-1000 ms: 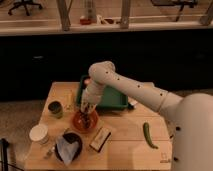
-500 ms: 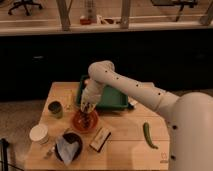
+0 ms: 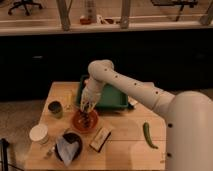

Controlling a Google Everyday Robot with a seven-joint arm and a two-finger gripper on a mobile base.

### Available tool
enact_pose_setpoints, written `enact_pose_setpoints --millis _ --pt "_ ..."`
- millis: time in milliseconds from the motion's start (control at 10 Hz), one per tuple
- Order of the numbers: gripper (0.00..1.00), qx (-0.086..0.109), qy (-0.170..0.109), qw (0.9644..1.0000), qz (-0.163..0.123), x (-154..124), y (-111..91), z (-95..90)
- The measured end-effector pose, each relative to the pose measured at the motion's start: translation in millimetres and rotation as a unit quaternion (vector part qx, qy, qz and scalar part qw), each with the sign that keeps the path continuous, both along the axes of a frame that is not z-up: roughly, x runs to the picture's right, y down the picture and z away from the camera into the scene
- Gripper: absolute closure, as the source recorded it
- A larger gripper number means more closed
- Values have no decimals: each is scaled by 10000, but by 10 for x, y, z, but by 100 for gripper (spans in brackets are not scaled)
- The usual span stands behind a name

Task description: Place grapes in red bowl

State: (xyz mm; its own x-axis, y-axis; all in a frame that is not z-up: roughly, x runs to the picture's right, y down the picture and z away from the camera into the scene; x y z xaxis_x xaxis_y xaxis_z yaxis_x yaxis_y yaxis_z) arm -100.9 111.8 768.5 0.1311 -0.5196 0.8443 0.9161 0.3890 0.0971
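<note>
The red bowl (image 3: 84, 121) sits on the wooden table (image 3: 125, 145), left of centre. A dark bumpy cluster, the grapes (image 3: 86, 118), lies inside it. My gripper (image 3: 88, 104) hangs straight above the bowl, fingers pointing down, around the top of the grapes. The white arm reaches in from the right over the green tray.
A green tray (image 3: 111, 98) lies behind the bowl. A green cup (image 3: 55, 108) stands at the left, a white cup (image 3: 38, 134) at the front left. A black bowl with pale cloth (image 3: 68, 147) and a small box (image 3: 100, 138) sit in front. A green pepper (image 3: 148, 135) lies at the right.
The gripper has opened slightly above the red bowl; the grapes stay in the bowl.
</note>
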Motion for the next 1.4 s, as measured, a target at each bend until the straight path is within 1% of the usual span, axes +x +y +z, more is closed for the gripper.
enact_pose_setpoints --millis 400,500,1100,1400 --pt "26 24 26 10000 78 33 -3 7" --pt "21 33 35 9999 91 41 -5 9" --pt "20 97 73 9999 66 100 -25 -15" --pt "20 169 81 9998 84 171 -38 -32"
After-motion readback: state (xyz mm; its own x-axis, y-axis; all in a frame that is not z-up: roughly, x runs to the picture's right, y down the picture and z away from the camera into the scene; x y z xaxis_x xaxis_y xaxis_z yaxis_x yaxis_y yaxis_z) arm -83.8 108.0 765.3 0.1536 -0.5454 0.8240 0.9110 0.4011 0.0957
